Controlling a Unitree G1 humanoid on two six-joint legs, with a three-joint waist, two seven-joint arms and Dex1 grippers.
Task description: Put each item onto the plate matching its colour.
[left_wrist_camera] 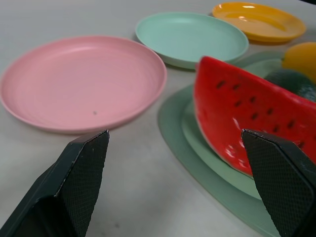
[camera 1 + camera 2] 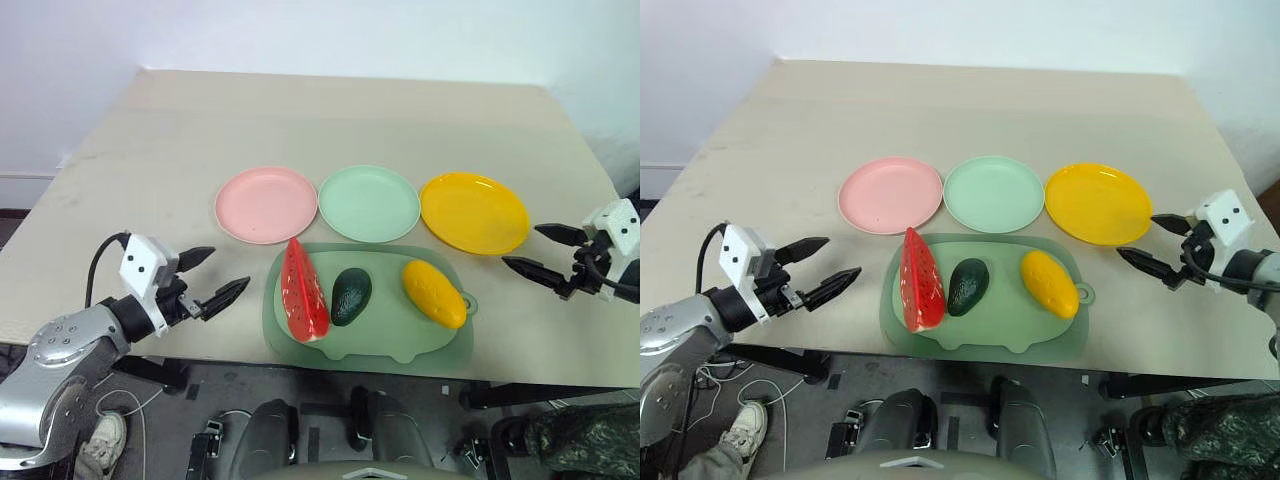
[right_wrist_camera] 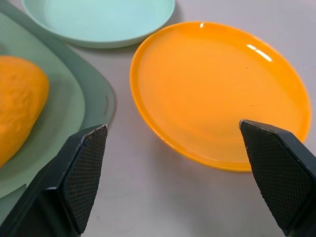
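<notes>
While both grippers hover empty at the table's near edge, left gripper (image 2: 213, 277) and right gripper (image 2: 540, 250) with fingers spread wide, sorting appears not yet begun. Watermelon wedge (image 2: 303, 291), avocado (image 2: 351, 295) and yellow fruit (image 2: 434, 293) all lie on the pale green tray (image 2: 400, 345). Beyond it, pink plate (image 2: 266, 204), mint plate (image 2: 369, 203), yellow plate (image 2: 474, 212) sit bare. Next, probably: left gripper closes on the wedge just beside it.

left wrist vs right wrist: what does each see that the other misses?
Left wrist alone: the pink plate, the watermelon wedge, a bit of the avocado, and the open left gripper. Right wrist alone: the open right gripper. Both: the mint plate, the yellow plate, the yellow fruit and the green tray.
</notes>
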